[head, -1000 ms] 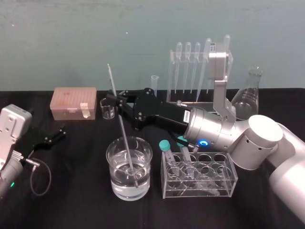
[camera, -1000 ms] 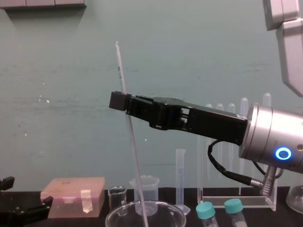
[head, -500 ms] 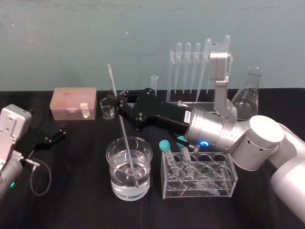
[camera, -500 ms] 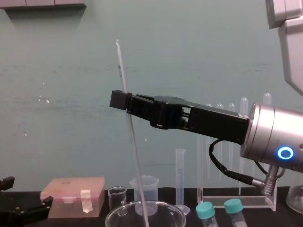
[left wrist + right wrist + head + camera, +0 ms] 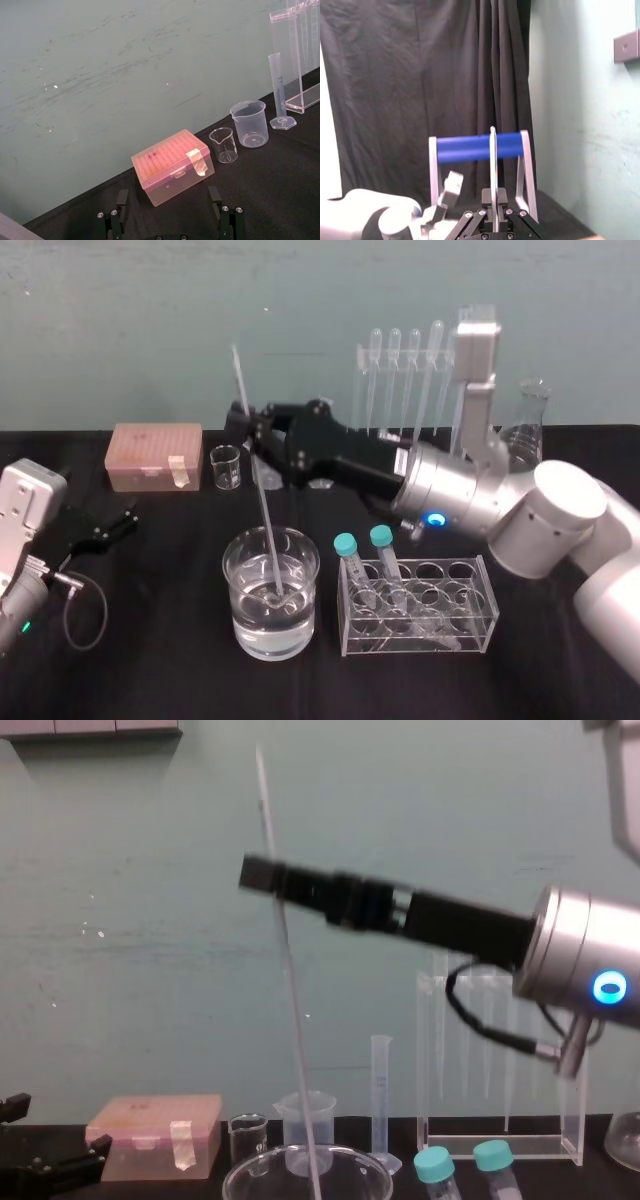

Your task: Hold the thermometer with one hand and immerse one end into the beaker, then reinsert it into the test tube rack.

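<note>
My right gripper [image 5: 243, 425] [image 5: 262, 875] is shut on the thermometer [image 5: 262, 500] [image 5: 295, 1020], a long thin glass rod held nearly upright and leaning slightly. Its lower end sits inside the wide glass beaker [image 5: 271, 630] of water, whose rim [image 5: 250, 1170] shows in the chest view. In the right wrist view the rod [image 5: 493, 165] rises straight from between the closed fingers [image 5: 487, 210]. The pipette rack [image 5: 497, 1148] [image 5: 360, 380], a clear acrylic stand with pipettes hanging in it, stands behind my right arm. My left gripper [image 5: 100, 525] [image 5: 170, 225] is held open above the table at the far left.
A pink tip box [image 5: 155, 455] and a tiny glass beaker [image 5: 226, 466] stand at the back left. A plastic spouted beaker [image 5: 303, 1118] and a graduated cylinder [image 5: 381, 1100] stand behind the beaker. A low rack with teal-capped tubes [image 5: 415, 605] sits right of it, a flask [image 5: 528, 430] behind.
My right arm has risen and carried the thermometer upward, so its top stands higher and its lower end has come up from the beaker's bottom. The left arm has not moved.
</note>
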